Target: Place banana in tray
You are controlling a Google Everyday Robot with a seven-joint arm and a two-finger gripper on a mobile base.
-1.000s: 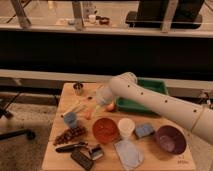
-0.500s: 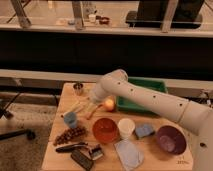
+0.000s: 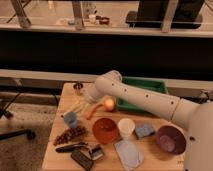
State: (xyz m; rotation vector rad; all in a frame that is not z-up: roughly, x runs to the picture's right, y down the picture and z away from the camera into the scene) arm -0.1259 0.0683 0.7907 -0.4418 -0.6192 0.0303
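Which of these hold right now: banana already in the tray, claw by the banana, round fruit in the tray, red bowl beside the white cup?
1. The banana lies in the green tray. False: it lies on the table, outside the tray.
2. The claw is open, well above the table beside the banana. True.
3. The round fruit sits in the tray. False: it is on the table next to the orange stick, to the left of the tray.
4. The red bowl stands beside the white cup. True.
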